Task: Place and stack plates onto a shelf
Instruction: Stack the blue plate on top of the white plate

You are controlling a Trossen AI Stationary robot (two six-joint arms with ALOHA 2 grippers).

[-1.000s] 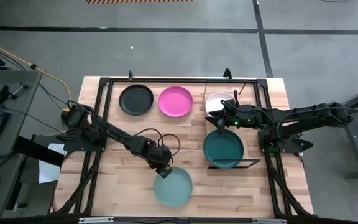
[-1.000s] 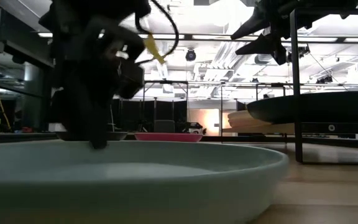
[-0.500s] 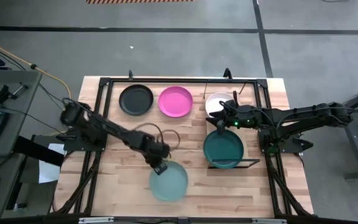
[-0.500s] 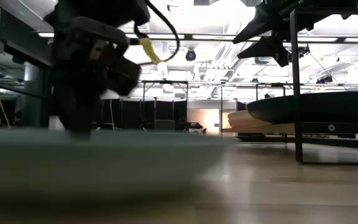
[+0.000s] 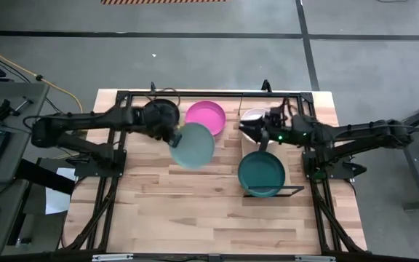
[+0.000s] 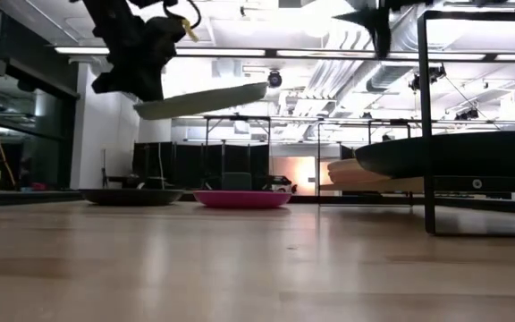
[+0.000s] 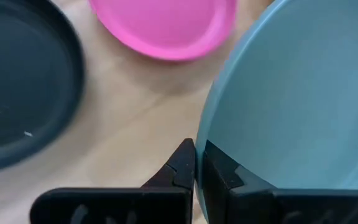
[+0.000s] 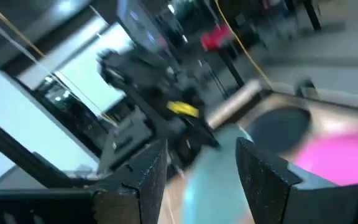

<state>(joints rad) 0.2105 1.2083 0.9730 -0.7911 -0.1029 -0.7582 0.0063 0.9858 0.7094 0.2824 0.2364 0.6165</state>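
A light teal plate (image 5: 193, 145) hangs in the air between the black plate (image 5: 158, 116) and the pink plate (image 5: 206, 117), which both lie flat on the table near its far edge. My left gripper (image 5: 173, 136) is shut on the teal plate; the low view shows this plate (image 6: 202, 100) well above the tabletop. A dark green plate (image 5: 262, 173) rests on the shelf (image 5: 276, 192) at the right. Behind it lies a white plate (image 5: 256, 115). My right gripper (image 5: 252, 129) hovers open between these two, fingers (image 8: 154, 168) pointing toward the left arm. My left gripper pinches the teal plate's rim (image 7: 211, 144) between its two fingers, one over the plate's inner side and one outside it. The fingers come from the table's left. The plate is lifted clear and slightly tilted, its free edge (image 6: 256, 88) higher.
A dark metal frame (image 5: 122, 145) runs around the table's work area, with posts (image 6: 429, 116) beside the shelf. In the low view a pale plate edge (image 6: 351, 167) shows below the green plate (image 6: 454, 152). Bare wood (image 5: 195, 211) lies toward the near edge.
My left gripper has shut on the teal plate's rim near the table's front, then risen and swung toward the far edge. The plate has come off the table and now hangs clear by the black and pink plates.
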